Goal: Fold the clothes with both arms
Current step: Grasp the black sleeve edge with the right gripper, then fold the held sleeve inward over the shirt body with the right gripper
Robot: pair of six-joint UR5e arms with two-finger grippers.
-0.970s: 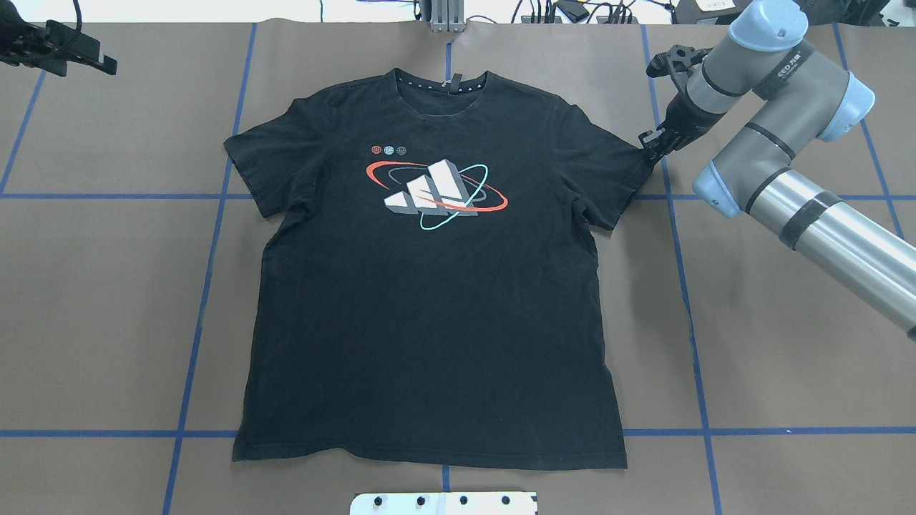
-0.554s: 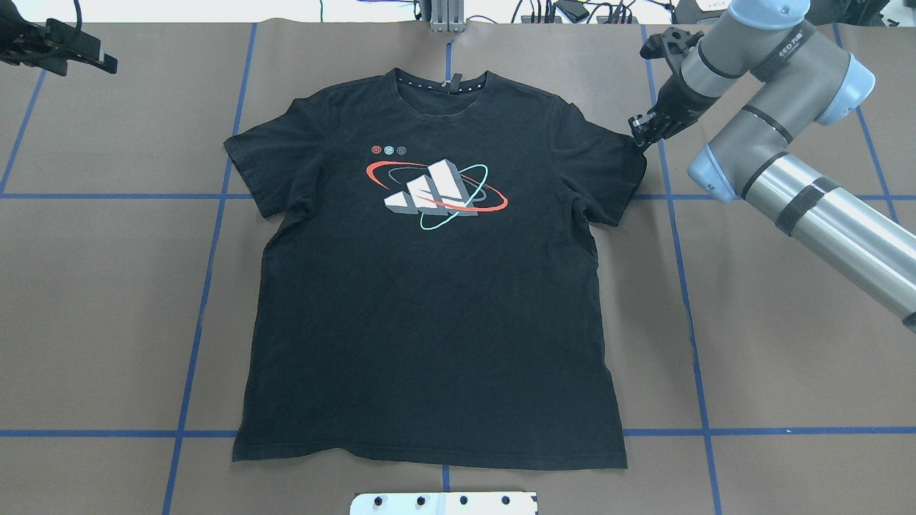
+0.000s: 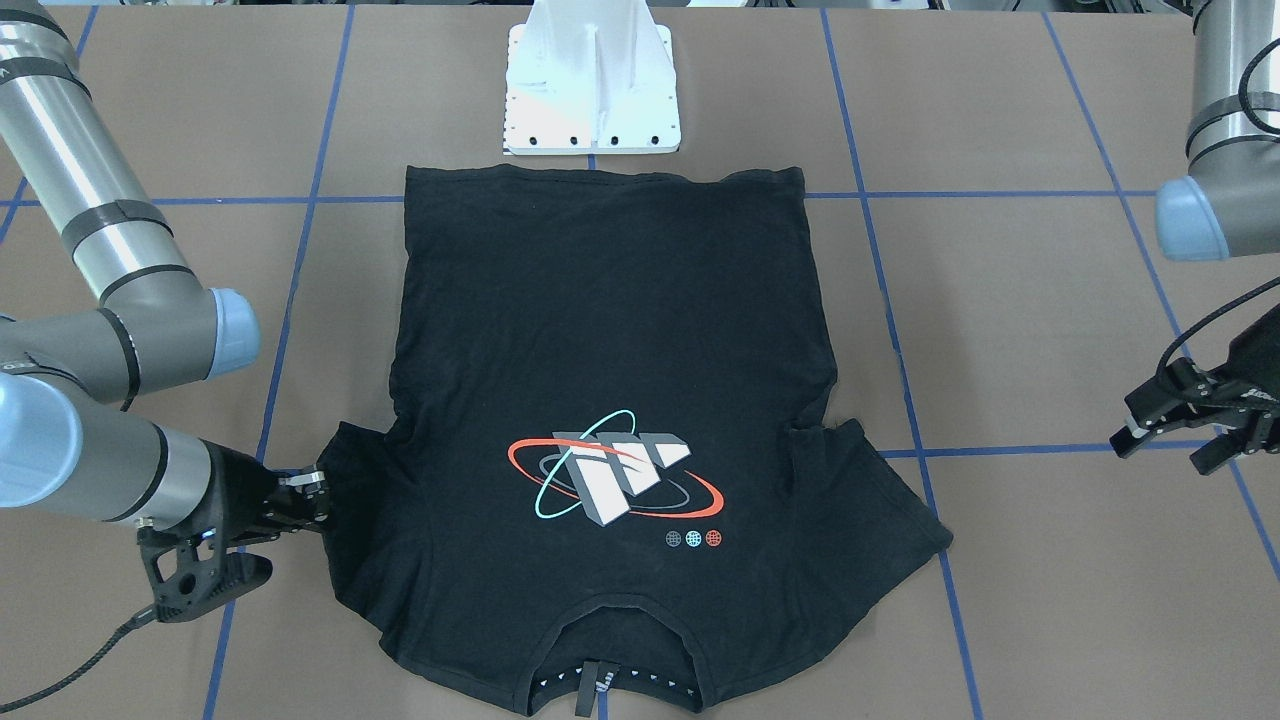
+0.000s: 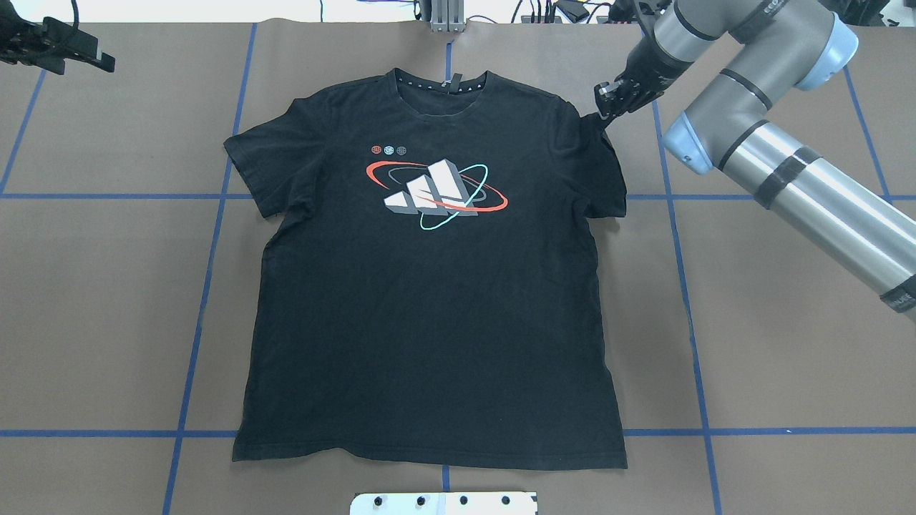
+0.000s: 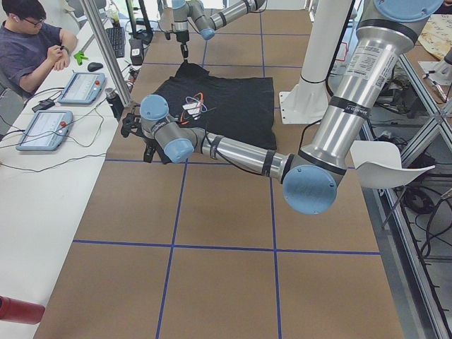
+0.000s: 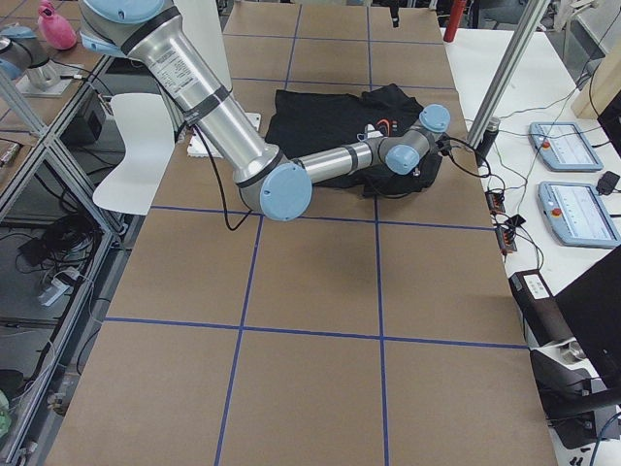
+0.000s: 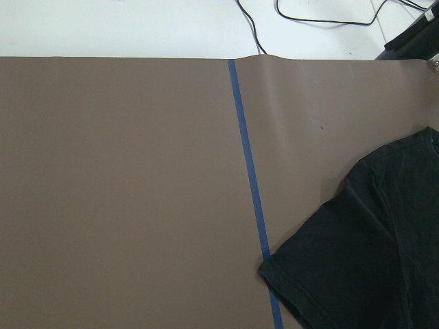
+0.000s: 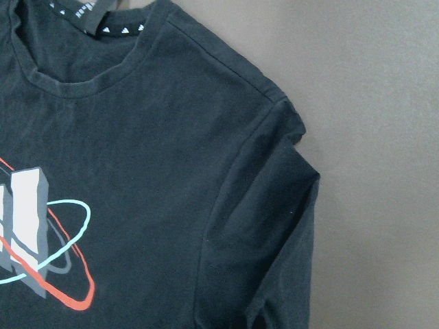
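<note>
Evidently the fold was at its opening step: the black T-shirt (image 4: 429,322) lay flat and face up in the middle of the tabletop (image 4: 787,357), with its collar on the far side from the robot and its hem nearest the base. The right hand (image 4: 605,111) was closed on the outer edge of the right sleeve (image 4: 605,172), which rose in a peak to the fingers. The sleeve was doubled in toward the shoulder seam, and the wrist view showed the crease plainly. The left hand (image 3: 1165,452) hung well apart from the cloth, out past the far corner on its own side. Its fingers looked parted and held nothing, and the left sleeve (image 4: 250,164) lay spread and untouched. By my reading, the next move called for the right arm to carry its sleeve across onto the chest, toward the printed graphic (image 4: 436,193), and lay it down without dragging the body of the shirt askew. The left arm would then need to come in and take its own sleeve, so that both sides folded evenly.
</note>
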